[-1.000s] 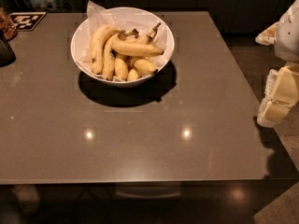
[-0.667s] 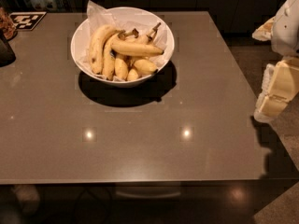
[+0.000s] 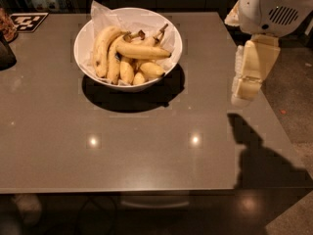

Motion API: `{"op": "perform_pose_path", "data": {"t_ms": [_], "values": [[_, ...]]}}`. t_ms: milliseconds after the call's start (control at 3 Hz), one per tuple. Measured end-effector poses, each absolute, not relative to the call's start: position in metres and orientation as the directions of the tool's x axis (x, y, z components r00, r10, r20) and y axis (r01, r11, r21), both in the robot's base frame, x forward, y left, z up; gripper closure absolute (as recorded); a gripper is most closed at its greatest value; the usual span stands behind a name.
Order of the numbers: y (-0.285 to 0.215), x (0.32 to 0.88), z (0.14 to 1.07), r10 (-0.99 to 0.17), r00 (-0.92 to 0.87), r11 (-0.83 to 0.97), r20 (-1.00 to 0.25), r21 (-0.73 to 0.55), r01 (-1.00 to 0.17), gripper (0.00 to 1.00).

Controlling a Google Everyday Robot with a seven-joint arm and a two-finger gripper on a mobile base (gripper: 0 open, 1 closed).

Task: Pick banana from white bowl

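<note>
One change: within the last second the robot arm (image 3: 271, 6) has swung in from the right, so the gripper (image 3: 243, 94) now hangs pointing down over the right edge of the table (image 3: 146, 155), not beyond it.
Meaning for the task: probably the opening of the reach. Nothing is grasped, and the gripper is well apart from the white bowl (image 3: 77, 50), so a long leftward travel and a descent appear to remain.
Gripper state: from this angle it cannot be told whether it is spread or closed.
Room: dark beyond the table's far edge, with speckled floor (image 3: 293, 106) at the right.
Table surface: broad, grey-brown and glossy, with two bright reflections (image 3: 93, 141) near the front.
Arm's shadow (image 3: 254, 155): falls on the table's right front, below the gripper.
Bowl position: toward the back, left of centre, where it was a second ago, lined with crinkled paper (image 3: 100, 13).
Other bananas (image 3: 142, 51): several, piled in the bowl, one lying across the top.
Target banana (image 3: 101, 47): the long curved one along the bowl's left side, with brownish marks toward its lower end, resting against its neighbours.
Small things: a patterned tag (image 3: 28, 21) at the far-left corner and a dark object (image 3: 6, 53) at the left edge.
</note>
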State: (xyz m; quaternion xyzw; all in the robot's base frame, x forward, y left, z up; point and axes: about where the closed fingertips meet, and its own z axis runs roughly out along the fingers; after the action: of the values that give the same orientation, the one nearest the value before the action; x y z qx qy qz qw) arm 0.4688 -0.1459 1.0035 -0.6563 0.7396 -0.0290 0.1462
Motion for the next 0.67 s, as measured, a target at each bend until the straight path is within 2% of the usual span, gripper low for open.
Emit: {"op": "perform_pose_path", "data": {"t_ms": [333,667], "values": [[-0.143,0.473,1.006,-0.978,-0.091,0.137,-0.188,-0.254,-0.958,0.0],[-0.114,0.49,1.007,-0.971,-0.114,0.167,-0.209,-0.258,-0.952,0.0]]}}
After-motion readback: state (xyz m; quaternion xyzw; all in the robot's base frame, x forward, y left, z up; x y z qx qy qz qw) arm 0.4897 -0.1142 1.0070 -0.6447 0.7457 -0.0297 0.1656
